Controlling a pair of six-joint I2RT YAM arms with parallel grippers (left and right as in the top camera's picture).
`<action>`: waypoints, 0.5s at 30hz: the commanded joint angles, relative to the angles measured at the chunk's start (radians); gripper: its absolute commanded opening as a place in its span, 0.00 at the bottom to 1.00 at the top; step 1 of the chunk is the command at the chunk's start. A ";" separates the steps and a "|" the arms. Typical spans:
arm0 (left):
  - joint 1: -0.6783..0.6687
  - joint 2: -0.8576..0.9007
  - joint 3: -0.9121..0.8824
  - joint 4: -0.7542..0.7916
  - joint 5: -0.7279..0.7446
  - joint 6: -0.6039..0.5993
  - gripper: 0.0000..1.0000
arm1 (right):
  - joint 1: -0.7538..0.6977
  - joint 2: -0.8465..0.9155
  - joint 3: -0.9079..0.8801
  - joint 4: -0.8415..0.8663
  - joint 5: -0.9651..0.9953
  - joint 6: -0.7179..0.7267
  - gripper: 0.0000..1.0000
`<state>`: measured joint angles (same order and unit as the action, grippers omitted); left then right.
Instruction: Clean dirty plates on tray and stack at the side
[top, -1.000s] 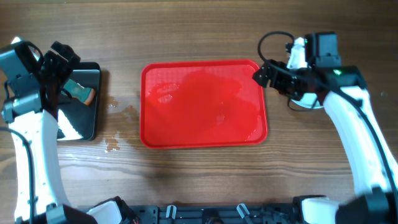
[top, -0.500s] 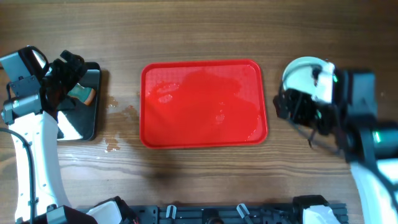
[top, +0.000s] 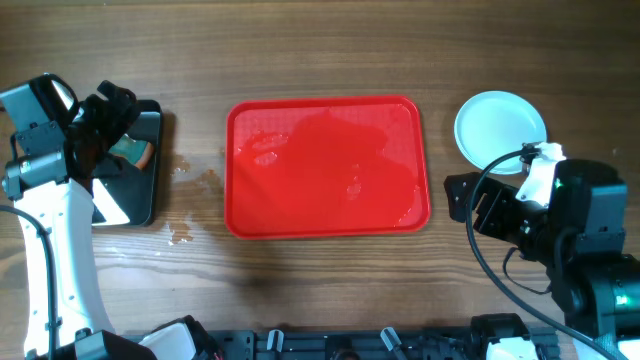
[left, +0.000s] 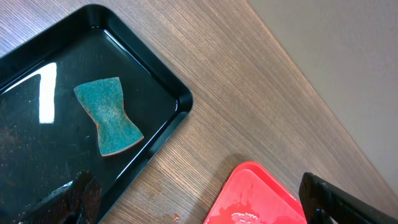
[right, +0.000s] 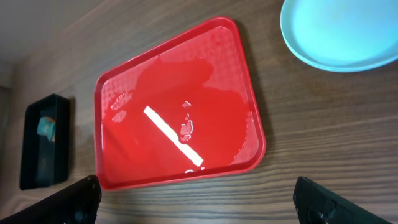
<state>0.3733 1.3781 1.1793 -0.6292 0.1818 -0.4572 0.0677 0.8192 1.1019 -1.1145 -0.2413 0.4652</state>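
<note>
The red tray (top: 327, 166) lies wet and bare of plates in the middle of the table; it also shows in the right wrist view (right: 180, 137) and its corner in the left wrist view (left: 255, 199). The plates (top: 500, 127) sit as a pale aqua stack right of the tray, seen too in the right wrist view (right: 339, 31). My right gripper (right: 194, 202) is open and empty, raised high at the tray's front right. My left gripper (left: 199, 205) is open and empty above the black tray.
A glossy black tray (top: 130, 165) at the left holds a teal sponge (left: 109, 115) with an orange-brown underside. Small drops and wet smears lie on the wood (top: 190, 180) between the two trays.
My right arm has pulled back from the plate stack toward the front right, uncovering the plates. The left arm shifted slightly a second ago and then stayed still.
</note>
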 joint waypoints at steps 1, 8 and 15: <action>0.003 0.006 0.001 0.003 0.012 0.005 1.00 | 0.004 0.026 -0.011 0.003 0.037 0.058 1.00; 0.003 0.006 0.001 0.003 0.012 0.005 1.00 | 0.004 0.074 -0.011 0.004 0.039 -0.017 1.00; 0.003 0.006 0.001 0.003 0.012 0.005 1.00 | 0.004 -0.013 -0.071 0.139 0.026 -0.103 1.00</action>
<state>0.3733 1.3781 1.1793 -0.6292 0.1818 -0.4572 0.0677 0.8761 1.0824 -1.0439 -0.2123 0.4347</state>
